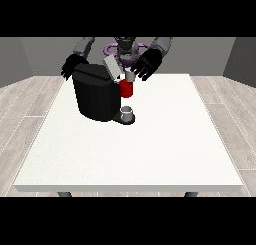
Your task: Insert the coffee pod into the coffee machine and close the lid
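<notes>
A black coffee machine stands on the white table, left of the middle. Its grey lid is tilted up and open. A small grey coffee pod is held in the air just above the machine's red holder. The hand at the view's right holds the pod from just right of and above it. The hand at the view's left hangs behind the machine's back left corner with relaxed fingers, holding nothing.
A small grey cup stands on the machine's drip tray under the red holder. The table's front edge lies far from both hands.
</notes>
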